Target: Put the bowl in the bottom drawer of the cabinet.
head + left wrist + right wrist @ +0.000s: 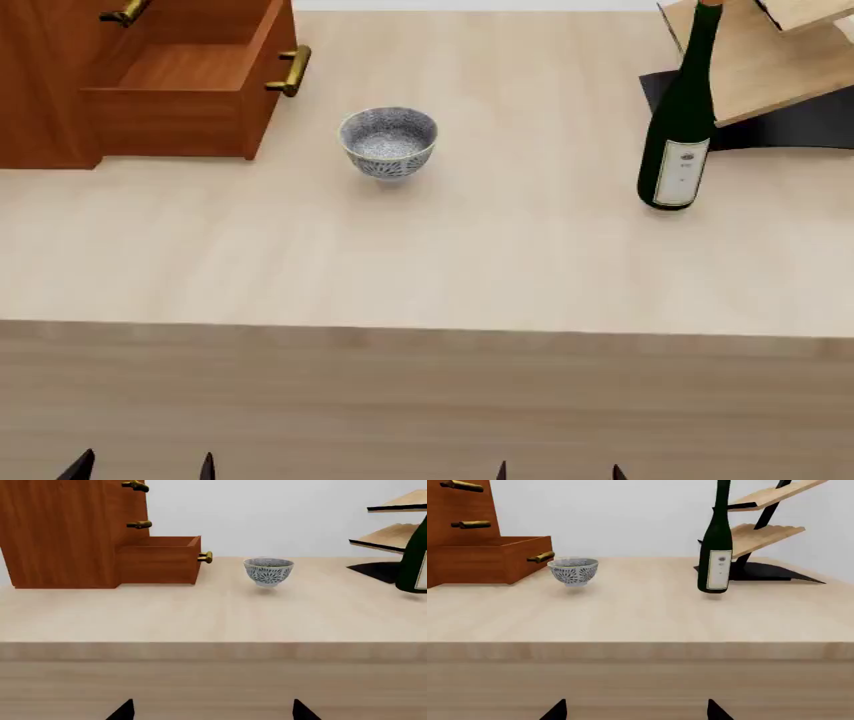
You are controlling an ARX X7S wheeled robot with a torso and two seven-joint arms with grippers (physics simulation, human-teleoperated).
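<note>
**Standing Clear: Bowl Upright on Table, Bottom Drawer Pulled Out**

Standing across the whole head view is the light wooden table [441,260], its near edge running level below the middle of the frame. The cabinet [40,90] sits at about 10 o'clock from the table's centre, reddish-brown, with brass bar handles. Its bottom drawer [187,85] is pulled out toward 3 o'clock, the box open at the top and nothing seen inside; its brass handle [290,70] faces the bowl. An upper handle [123,13] shows above it.

At about 2 o'clock stands a light wooden rack [774,60] on a dark base. A dark green wine bottle [681,120] with a pale label stands upright just in front of the rack, well apart from the drawer.

The bowl [388,141] rests upright on the table at roughly 11 o'clock from centre, just beside the drawer front on its 4 o'clock side, not touching it. The left wrist view confirms a gap between bowl and handle.

The left gripper [144,467] and right gripper [561,470] show only dark fingertips at 6 o'clock, below the table edge. Each pair stands spread apart, holding nothing, well away from the bowl.
</note>
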